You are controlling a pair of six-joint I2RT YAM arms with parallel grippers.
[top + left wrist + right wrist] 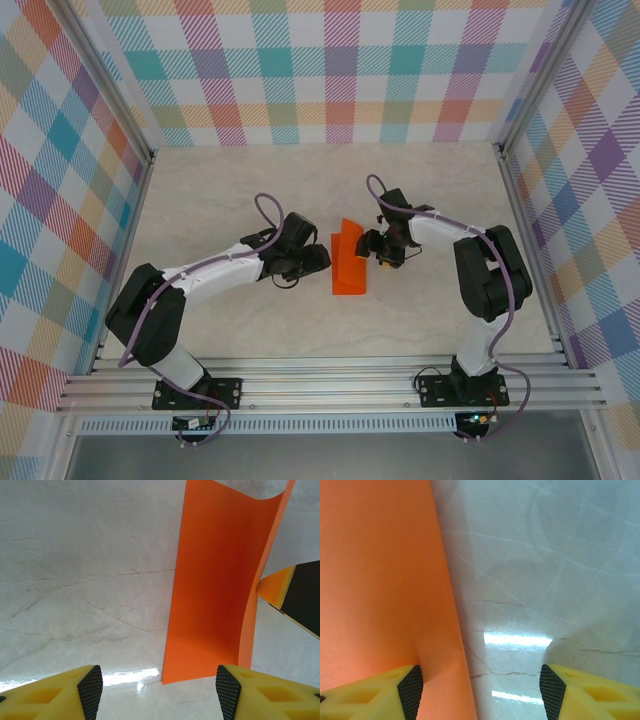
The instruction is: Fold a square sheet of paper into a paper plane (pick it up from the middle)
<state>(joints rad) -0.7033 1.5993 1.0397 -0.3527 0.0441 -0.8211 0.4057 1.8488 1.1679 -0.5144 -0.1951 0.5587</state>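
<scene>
You have the paper [349, 262] near the middle of the table [250, 190], lying as a narrow creased shape with its long edges running away from the arm bases. One flap stands up off the surface; in the left wrist view the paper [215, 590] curls upward along its right side, and its near edge lies square across, just ahead of the fingers.

Your left gripper [318, 258] sits just beside the paper's left edge. Its jaws are spread wide with nothing between them, only bare table and the paper's near left corner showing in the gap [156, 685].

Your right gripper [372, 245] is just beside the raised right edge. Its jaws are parted too: in the right wrist view, one finger sits against the paper [380, 580] and the other over bare table, with the paper's long edge running through the gap [477, 690]. One right fingertip [295, 597] meets the upturned edge, though you can't quite tell whether it touches.

Open table lies beyond the paper toward the far wall [330, 70], and on both outer sides behind each arm.
</scene>
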